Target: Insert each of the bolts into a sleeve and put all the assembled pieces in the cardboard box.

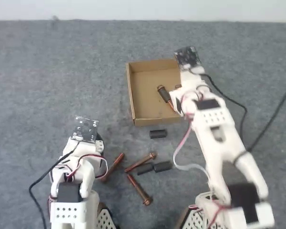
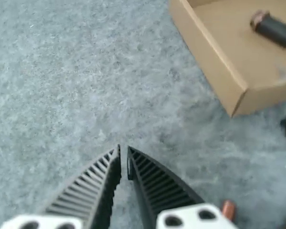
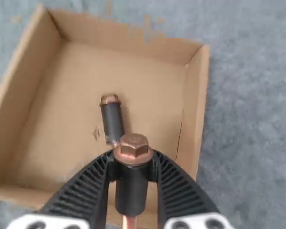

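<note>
My right gripper (image 3: 132,164) is shut on a black sleeve with a copper bolt (image 3: 132,177) through it, held above the cardboard box (image 3: 196,95). One assembled piece (image 3: 111,119) lies on the box floor, also visible in the high view (image 1: 164,94). The right arm (image 1: 202,105) leans over the box (image 1: 143,78). My left gripper (image 2: 123,153) is shut and holds nothing, hanging over bare carpet near the box corner (image 2: 219,71). Three loose bolts (image 1: 113,167), (image 1: 140,162), (image 1: 139,189) and three loose sleeves (image 1: 158,134), (image 1: 163,166), (image 1: 144,170) lie on the carpet.
Grey carpet covers the whole table. The left arm (image 1: 78,167) stands at the front left, just left of the loose bolts. Black cables (image 1: 271,119) trail off to the right of the right arm. Open carpet stretches left of the box.
</note>
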Available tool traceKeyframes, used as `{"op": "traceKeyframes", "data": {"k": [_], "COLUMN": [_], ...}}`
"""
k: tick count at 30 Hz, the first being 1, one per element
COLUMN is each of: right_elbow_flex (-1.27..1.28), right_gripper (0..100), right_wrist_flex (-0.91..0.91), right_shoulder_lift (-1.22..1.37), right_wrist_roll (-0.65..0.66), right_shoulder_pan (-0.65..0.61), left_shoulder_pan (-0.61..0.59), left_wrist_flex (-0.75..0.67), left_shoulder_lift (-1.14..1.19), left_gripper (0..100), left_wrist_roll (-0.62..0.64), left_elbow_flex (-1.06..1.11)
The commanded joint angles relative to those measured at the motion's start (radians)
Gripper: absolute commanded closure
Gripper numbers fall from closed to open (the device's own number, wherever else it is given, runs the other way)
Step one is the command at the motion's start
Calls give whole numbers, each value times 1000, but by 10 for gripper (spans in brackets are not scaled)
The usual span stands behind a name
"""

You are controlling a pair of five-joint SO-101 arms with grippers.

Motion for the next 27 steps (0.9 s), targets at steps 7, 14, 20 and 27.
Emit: {"op": "traceKeyframes", "data": {"k": [7,14,20,27], "right_elbow_flex": [-422,-611,-706,-1007], "right_gripper": [993,992,992,992], "right_wrist_flex": [47,50,110,460], "right_shoulder_lift": [318,536,575,541], "right_wrist_roll": [123,157,209,262], "right_shoulder_pan": [12,13,13,4], "left_shoulder_pan": [3,3,3,3], "left_wrist_flex": [15,15,15,15], "left_shoulder_lift": [-21,-21,-21,-21], "left_gripper": [977,977,977,977], "left_wrist_roll": [-89,-89,-91,-91], "left_elbow_flex": [-33,-33,-33,-33]}}
